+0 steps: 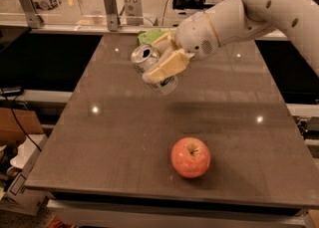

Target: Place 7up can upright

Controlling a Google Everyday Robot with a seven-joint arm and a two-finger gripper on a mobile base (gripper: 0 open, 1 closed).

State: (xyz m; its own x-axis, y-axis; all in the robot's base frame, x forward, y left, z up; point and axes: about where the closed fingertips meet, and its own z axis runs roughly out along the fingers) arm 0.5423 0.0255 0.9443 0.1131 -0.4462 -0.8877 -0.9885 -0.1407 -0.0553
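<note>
7up can [145, 57] tilted, top up-left, in end effector [155, 65] abv table [124, 142]

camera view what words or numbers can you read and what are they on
"76", perhaps with one unclear digit before it: on the upright post behind the table.
7up can, held tilted in the gripper above the far half of the table: label too blurred to read.
Nothing else is readable.
</note>
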